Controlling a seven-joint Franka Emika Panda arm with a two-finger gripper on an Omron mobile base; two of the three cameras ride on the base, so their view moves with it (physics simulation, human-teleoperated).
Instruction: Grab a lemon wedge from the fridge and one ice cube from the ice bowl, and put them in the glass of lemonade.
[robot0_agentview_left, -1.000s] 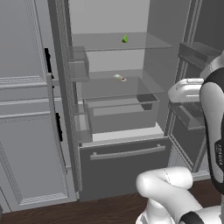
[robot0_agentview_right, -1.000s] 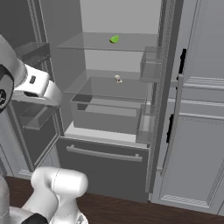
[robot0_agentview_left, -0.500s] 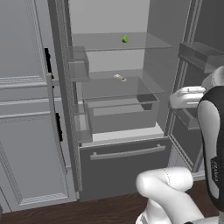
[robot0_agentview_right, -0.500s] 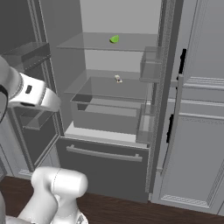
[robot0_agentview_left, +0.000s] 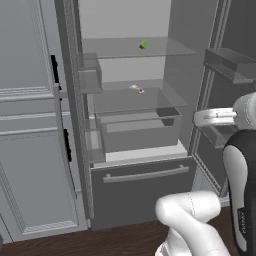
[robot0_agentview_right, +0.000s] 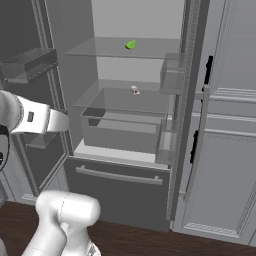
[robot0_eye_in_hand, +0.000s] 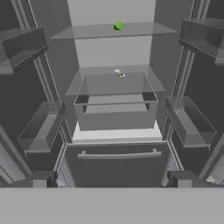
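Note:
The fridge (robot0_agentview_left: 140, 192) stands with both upper doors swung open, and I face it straight on. On its top glass shelf lies the lemon wedge (robot0_agentview_left: 143, 45) (robot0_agentview_right: 131, 44) (robot0_eye_in_hand: 118, 26), small and yellow-green, toward the back. My gripper (robot0_eye_in_hand: 111, 181) is open and holds nothing. It hangs in front of the fridge at about the height of the clear drawer, well below and short of the wedge. Its dark fingertips (robot0_eye_in_hand: 40, 179) stand wide apart. The ice cube, ice bowl and glass of lemonade are out of view.
A whitish-brown scrap (robot0_agentview_left: 136, 89) (robot0_eye_in_hand: 119, 73) lies on the middle shelf above a clear drawer (robot0_agentview_left: 140, 127). Clear bins (robot0_eye_in_hand: 190, 122) line the open doors on both sides. Light grey cabinets (robot0_agentview_left: 30, 150) (robot0_agentview_right: 225, 150) flank the fridge. The lower drawer's bar handle (robot0_eye_in_hand: 118, 154) runs across.
My arm's white end link has dropped lower in both base views. The fridge, the wedge and the scrap have not moved.

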